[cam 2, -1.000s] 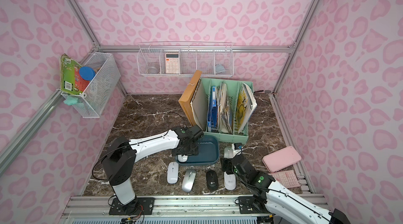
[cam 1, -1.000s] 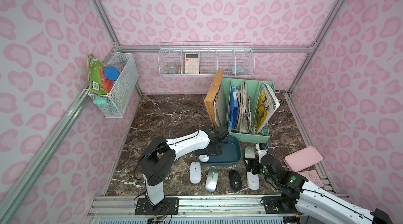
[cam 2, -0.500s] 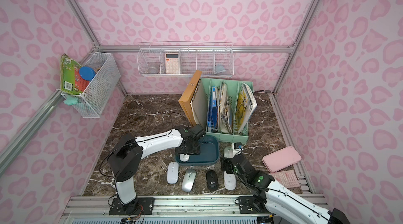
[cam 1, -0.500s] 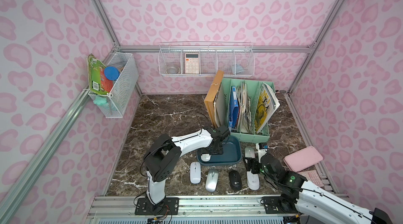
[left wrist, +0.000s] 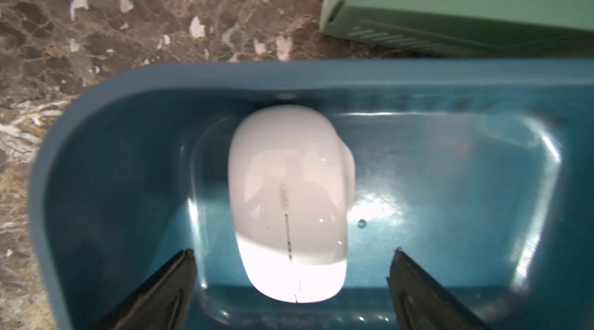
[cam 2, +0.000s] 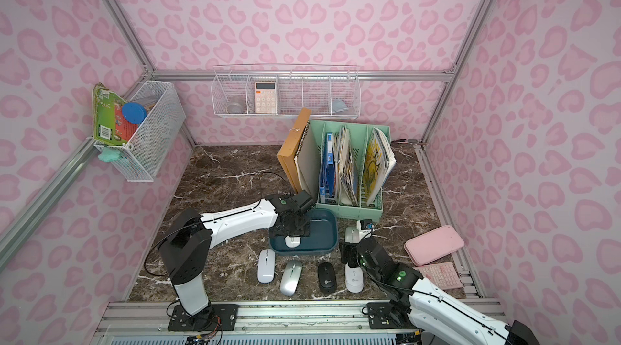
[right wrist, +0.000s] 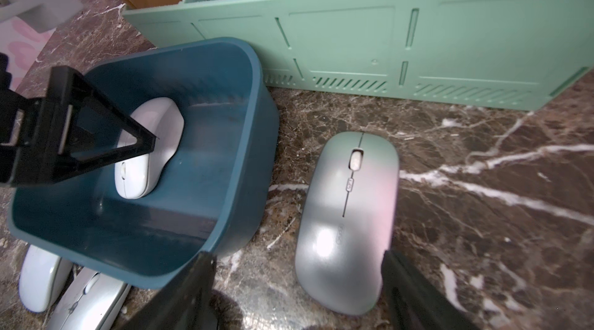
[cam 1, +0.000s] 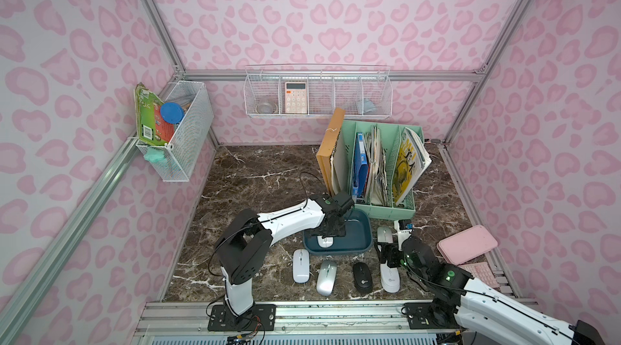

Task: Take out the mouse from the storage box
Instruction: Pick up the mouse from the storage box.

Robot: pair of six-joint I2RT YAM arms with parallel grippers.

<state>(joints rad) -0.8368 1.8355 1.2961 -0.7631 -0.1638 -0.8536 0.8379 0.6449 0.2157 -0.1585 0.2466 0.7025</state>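
Storage box: a shallow dark teal plastic storage box [cam 1: 362, 225] [cam 2: 331, 225], rectangular with rounded corners, sits flat on the brown marble tabletop [cam 1: 255, 175]. Both wrist cameras also show it [left wrist: 289, 71] [right wrist: 257, 113].
Mouse in the box: a glossy white plastic mouse [cam 1: 325, 241] [cam 2: 292, 241] lies top side up on the box floor [left wrist: 289, 190] [right wrist: 162, 142]. It is in the half toward the robot's left, close to the wall that faces the robot bases.
Left gripper: the left gripper [cam 1: 327, 229] [left wrist: 293, 252] hangs inside the box, over the mouse. Its black fingers [left wrist: 180, 267] are spread wide, one on each side of the mouse's end, with a gap between each finger and the shell. It grips nothing.
Right gripper: the right gripper [cam 1: 386, 254] [right wrist: 297, 256] is outside the box, just off its near corner on the robot's right. Its jaws are parted wide and hold nothing.
Beside the box: a flat silver-grey mouse [cam 1: 384, 235] [right wrist: 347, 209] lies on the marble just beside the box's right wall, with a gap between them. Its rear end is under the right gripper.
In front of the box: four mice lie in a row on the side toward the robot bases, namely a white oval mouse [cam 1: 300, 266], a silver mouse [cam 1: 326, 277], a black mouse [cam 1: 362, 277] and a second white one [cam 1: 389, 280].
Behind the box: a mint-green plastic file organiser [cam 1: 383, 208] stands close to the far wall. Whether they touch cannot be told.
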